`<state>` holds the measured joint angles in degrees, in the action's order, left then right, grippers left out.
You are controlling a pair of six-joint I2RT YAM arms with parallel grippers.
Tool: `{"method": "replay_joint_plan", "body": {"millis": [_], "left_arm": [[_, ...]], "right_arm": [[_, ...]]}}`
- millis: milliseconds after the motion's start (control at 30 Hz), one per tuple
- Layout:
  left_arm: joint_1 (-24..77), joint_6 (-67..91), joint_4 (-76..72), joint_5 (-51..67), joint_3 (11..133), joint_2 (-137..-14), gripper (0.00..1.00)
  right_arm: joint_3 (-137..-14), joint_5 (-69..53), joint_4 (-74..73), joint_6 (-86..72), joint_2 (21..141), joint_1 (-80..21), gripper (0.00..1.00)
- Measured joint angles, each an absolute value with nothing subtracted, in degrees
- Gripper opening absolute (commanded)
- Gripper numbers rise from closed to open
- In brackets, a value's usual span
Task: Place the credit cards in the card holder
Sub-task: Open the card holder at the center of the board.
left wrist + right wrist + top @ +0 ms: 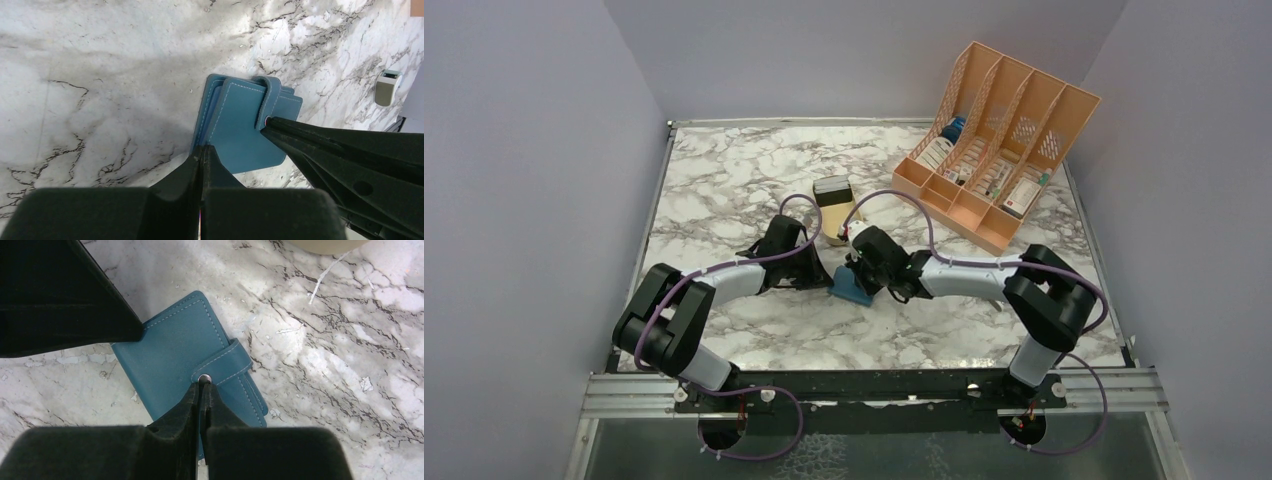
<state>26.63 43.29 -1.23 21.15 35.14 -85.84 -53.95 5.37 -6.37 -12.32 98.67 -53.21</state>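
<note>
The card holder [854, 291] lies closed on the marble table, teal-blue back up, its strap snapped over. It shows in the left wrist view [245, 135] and the right wrist view [175, 355]. My left gripper [828, 280] is shut, its tips [202, 148] at the holder's near left edge. My right gripper [862, 272] is shut, its tips [202, 383] touching the strap's metal snap [203, 378]. A dark rectangular thing [832, 190], perhaps cards, sits at the tan tray behind. No card is clearly seen.
The tan tray [840, 228] stands just behind both grippers. The orange slotted file rack [994, 140] stands at the back right with items in it. A small pale grey object [387, 87] lies on the table beyond the holder. Walls close in the table.
</note>
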Motion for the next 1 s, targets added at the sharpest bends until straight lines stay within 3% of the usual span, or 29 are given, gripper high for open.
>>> {"method": "replay_joint_plan", "body": {"millis": [633, 833, 1000], "left_arm": [[26.74, 41.30, 0.86, 22.59, 35.20, -85.84, 0.00], [26.74, 41.65, 1.41, 23.38, 35.22, -85.73, 0.36], [26.74, 45.04, -2.44, 25.78, 33.63, -82.24, 0.54]], "right_arm": [[-49.41, 13.76, -6.68, -15.03, 93.54, -53.15, 0.01], [-49.41, 13.50, -7.29, -16.64, 93.19, -53.15, 0.01], [-49.41, 9.17, -9.34, -21.56, 92.18, -53.04, 0.01]]}}
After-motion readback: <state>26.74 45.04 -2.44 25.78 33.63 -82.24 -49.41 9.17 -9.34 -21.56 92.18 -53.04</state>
